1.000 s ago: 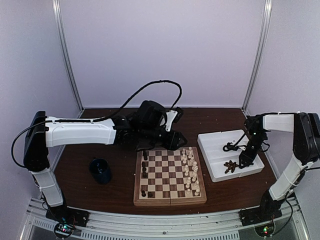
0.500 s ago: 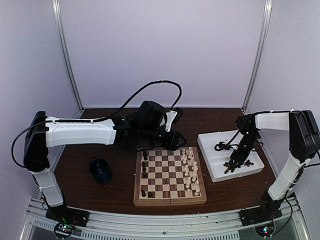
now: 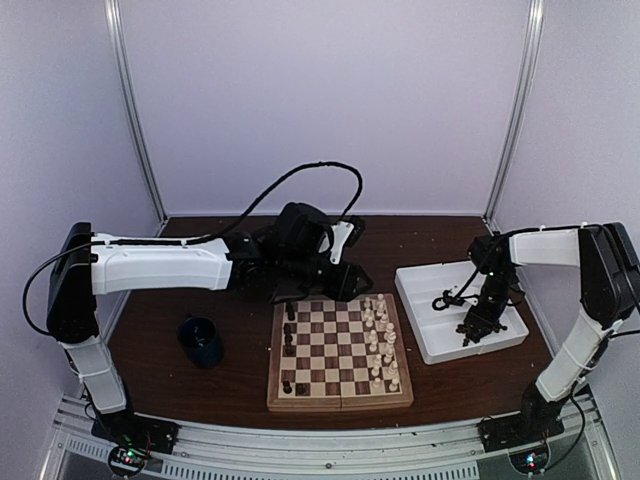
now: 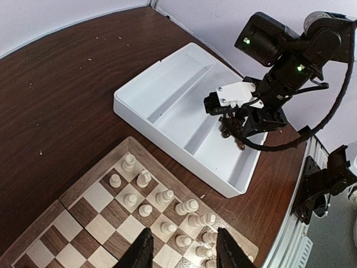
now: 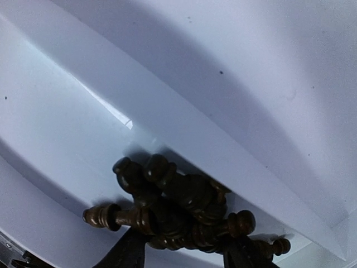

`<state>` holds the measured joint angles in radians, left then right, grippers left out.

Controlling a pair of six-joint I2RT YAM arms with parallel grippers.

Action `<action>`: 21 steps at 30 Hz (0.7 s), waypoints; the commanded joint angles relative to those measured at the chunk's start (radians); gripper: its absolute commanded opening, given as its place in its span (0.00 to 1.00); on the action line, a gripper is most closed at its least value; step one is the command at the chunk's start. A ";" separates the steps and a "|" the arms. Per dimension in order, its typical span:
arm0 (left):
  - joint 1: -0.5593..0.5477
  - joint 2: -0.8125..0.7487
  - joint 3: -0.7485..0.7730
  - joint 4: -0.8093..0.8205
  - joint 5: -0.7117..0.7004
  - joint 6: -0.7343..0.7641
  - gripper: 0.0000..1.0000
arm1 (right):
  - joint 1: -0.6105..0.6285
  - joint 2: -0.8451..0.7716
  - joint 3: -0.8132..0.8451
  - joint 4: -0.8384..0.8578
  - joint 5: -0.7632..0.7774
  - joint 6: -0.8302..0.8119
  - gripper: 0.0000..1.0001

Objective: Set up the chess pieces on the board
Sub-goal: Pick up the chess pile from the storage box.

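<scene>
The board [image 3: 340,352] lies at the table's middle front. Cream chess pieces [image 3: 380,340] fill its two right columns, and a few dark ones [image 3: 289,340] stand at its left; the cream ones also show in the left wrist view [image 4: 167,196]. My left gripper [image 4: 184,252] is open and empty, hovering over the board's [image 4: 106,223] far right part. My right gripper [image 3: 477,328] is down in the white tray [image 3: 440,285]. Its open fingers [image 5: 125,251] straddle a heap of dark chess pieces [image 5: 184,206] lying against one of the tray's dividers [image 5: 223,151].
A dark blue cup [image 3: 202,340] stands left of the board. The tray [image 4: 167,89] has three compartments and sits right of the board; its far compartment holds nothing. The left arm's cable arches over the back of the table.
My right gripper has shifted a little over the tray's near compartment and come down onto the heap of dark pieces. The left arm has not moved.
</scene>
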<state>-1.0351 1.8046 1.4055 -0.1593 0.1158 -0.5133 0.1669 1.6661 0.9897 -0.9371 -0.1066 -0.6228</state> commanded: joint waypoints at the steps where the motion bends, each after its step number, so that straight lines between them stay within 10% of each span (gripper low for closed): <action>1: -0.002 -0.023 -0.004 0.016 0.000 0.015 0.38 | -0.006 0.004 -0.014 0.047 0.071 0.015 0.40; 9: -0.001 -0.029 -0.022 0.029 0.001 0.011 0.38 | -0.021 -0.012 -0.047 0.065 -0.014 -0.044 0.16; 21: -0.002 0.078 0.059 0.125 0.126 -0.061 0.38 | -0.028 -0.249 -0.032 0.027 -0.169 -0.079 0.08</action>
<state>-1.0351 1.8271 1.4071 -0.1249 0.1730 -0.5388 0.1436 1.4765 0.9421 -0.8951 -0.2062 -0.6827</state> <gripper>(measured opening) 0.384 0.165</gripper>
